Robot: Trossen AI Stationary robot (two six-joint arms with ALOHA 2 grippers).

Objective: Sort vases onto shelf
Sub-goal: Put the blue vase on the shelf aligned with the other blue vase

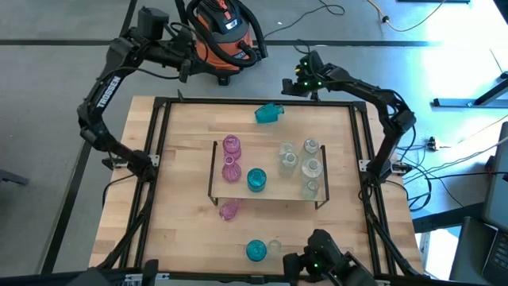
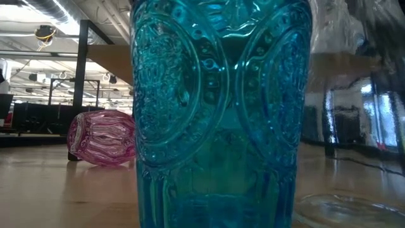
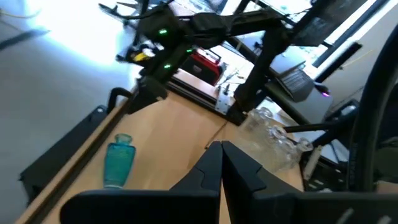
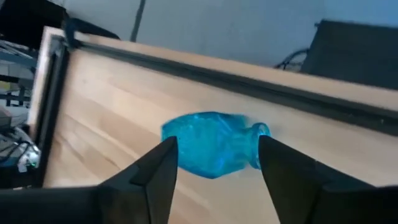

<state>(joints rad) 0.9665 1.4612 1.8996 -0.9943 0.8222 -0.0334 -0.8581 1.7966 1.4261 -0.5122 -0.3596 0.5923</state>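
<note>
Between the right gripper's [image 4: 214,171] parted, empty fingers lies a toppled teal vase [image 4: 214,144], long axis crosswise; left gripper [image 3: 221,163] shut, farther.

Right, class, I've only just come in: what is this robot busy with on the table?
It is sorting glass vases onto the shelf, where several already stand. The right claw, open, hangs over a teal vase lying on its side by the table's far edge. The left claw is shut and waits off the table's far left corner.
</note>
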